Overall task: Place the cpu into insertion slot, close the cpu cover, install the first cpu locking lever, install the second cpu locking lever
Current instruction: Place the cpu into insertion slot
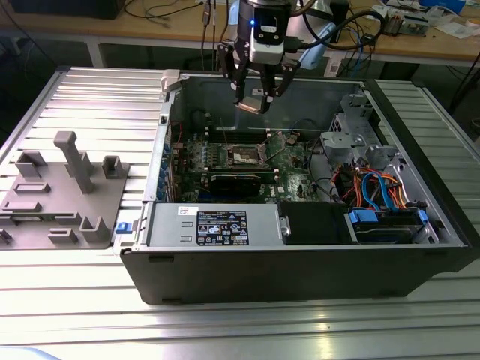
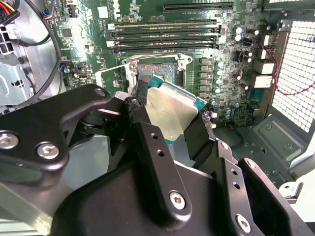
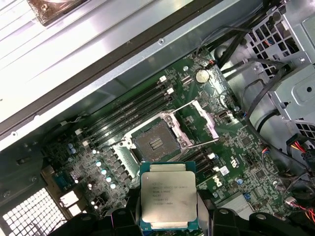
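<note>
My gripper [image 1: 253, 103] hangs above the open computer case, shut on the cpu [image 3: 169, 196], a flat square chip with a silver-grey top and a green edge. In the second wrist view the black fingers [image 2: 141, 105] clamp two opposite edges of the cpu [image 2: 172, 112]. Below it on the green motherboard lies the insertion slot [image 3: 156, 142], uncovered, with its contact field showing. The cpu cover [image 3: 203, 119] stands flipped up beside the slot, and thin wire levers stick out around it. In the exterior view the insertion slot [image 1: 246, 155] sits well below the gripper.
Black memory slots [image 3: 130, 110] run along one side of the slot. A drive cage with coloured cables [image 1: 375, 187] fills the case toward the exterior view's right, and a power supply [image 1: 214, 225] lies along the front. A grey fixture block [image 1: 64, 187] stands on the table outside the case.
</note>
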Controlling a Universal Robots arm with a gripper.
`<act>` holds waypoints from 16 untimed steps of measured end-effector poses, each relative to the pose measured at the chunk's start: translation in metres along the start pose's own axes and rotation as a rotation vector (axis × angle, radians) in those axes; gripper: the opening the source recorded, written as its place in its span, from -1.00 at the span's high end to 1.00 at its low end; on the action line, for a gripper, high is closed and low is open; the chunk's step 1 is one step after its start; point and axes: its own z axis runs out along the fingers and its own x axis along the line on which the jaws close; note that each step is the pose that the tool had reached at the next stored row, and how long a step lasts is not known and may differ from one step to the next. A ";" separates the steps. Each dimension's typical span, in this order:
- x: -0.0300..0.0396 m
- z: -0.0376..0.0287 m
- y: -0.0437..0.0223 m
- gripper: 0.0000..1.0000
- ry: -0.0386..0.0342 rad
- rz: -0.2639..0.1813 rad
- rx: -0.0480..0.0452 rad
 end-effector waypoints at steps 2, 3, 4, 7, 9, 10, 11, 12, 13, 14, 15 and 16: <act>0.0000 0.0000 0.0000 -0.08 0.0000 0.000 0.0000; 0.0000 0.0000 0.0000 -0.08 0.0000 0.000 0.0000; 0.0000 0.0000 0.0000 -0.08 0.0000 0.000 0.0000; -0.0001 0.0000 -0.0001 -0.08 0.0002 0.005 0.0000; -0.0001 0.0000 -0.0002 -0.08 0.0006 0.011 0.0001; -0.0001 0.0000 -0.0002 -0.08 0.0008 0.014 0.0001; -0.0001 0.0000 -0.0002 -0.08 0.0009 0.017 0.0002; -0.0001 0.0000 -0.0002 -0.08 0.0010 0.019 0.0002; -0.0001 0.0000 -0.0002 -0.08 0.0012 0.021 0.0002; -0.0001 0.0000 -0.0002 -0.08 0.0013 0.022 0.0003; -0.0001 0.0000 -0.0002 -0.08 0.0014 0.025 0.0002; -0.0001 0.0000 -0.0002 -0.08 0.0014 0.026 0.0003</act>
